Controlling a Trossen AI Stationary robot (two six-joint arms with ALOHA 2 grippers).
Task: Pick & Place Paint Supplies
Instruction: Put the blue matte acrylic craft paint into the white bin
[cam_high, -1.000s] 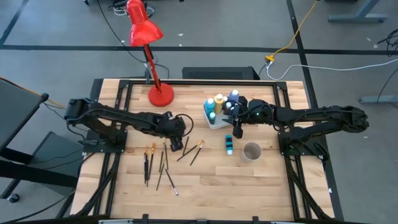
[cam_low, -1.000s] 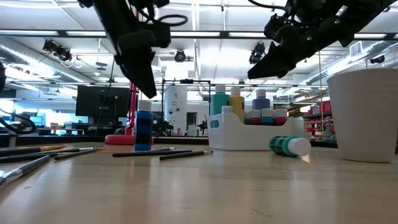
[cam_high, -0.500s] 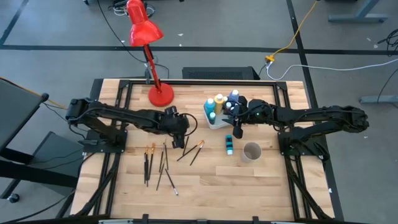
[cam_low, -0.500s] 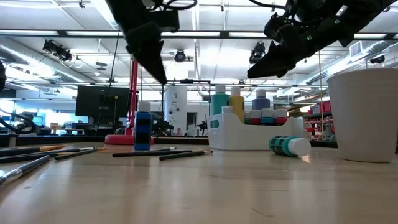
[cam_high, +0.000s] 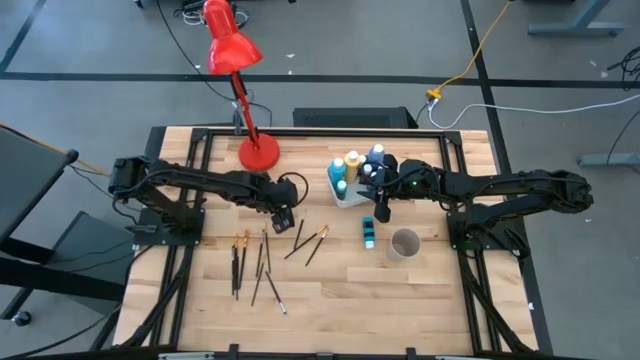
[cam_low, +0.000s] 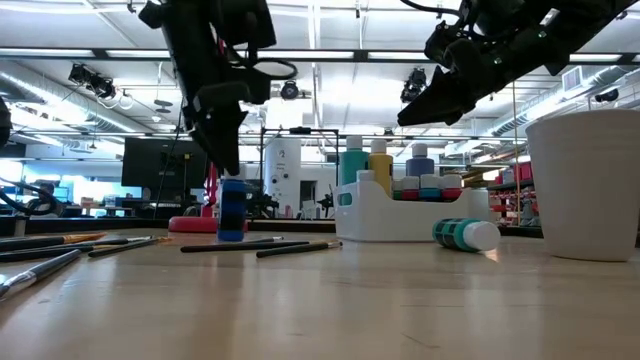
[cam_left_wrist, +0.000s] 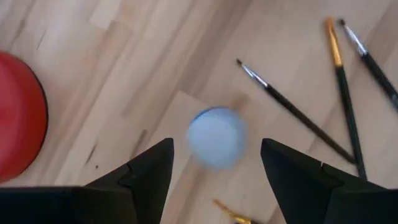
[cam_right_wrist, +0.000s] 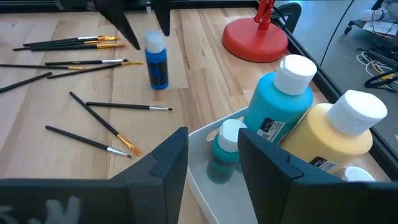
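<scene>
A small blue paint bottle (cam_right_wrist: 156, 67) with a white cap stands upright on the table among the brushes. My left gripper (cam_left_wrist: 216, 148) hangs open just above it, pointing steeply down, one finger on either side of the cap (cam_left_wrist: 216, 134), apart from it. In the high view the gripper (cam_high: 283, 215) hides the bottle. Several thin brushes (cam_high: 262, 262) lie flat near it. My right gripper (cam_high: 380, 206) waits open over the white caddy (cam_high: 350, 198), which holds a teal bottle (cam_right_wrist: 280, 106), a yellow one (cam_right_wrist: 336, 140) and smaller ones. A teal bottle (cam_low: 465, 234) lies on its side.
The red lamp's base (cam_high: 259, 153) stands on the far side of the left gripper, with its stem and shade rising behind. A white cup (cam_high: 404, 243) stands near the lying teal bottle. Bare wood spreads toward the near edge.
My left gripper has shifted toward the table's far edge and come down over the blue bottle, tipping a little as it went. Its fingers have stayed open. The bottle and the brushes have not moved.
</scene>
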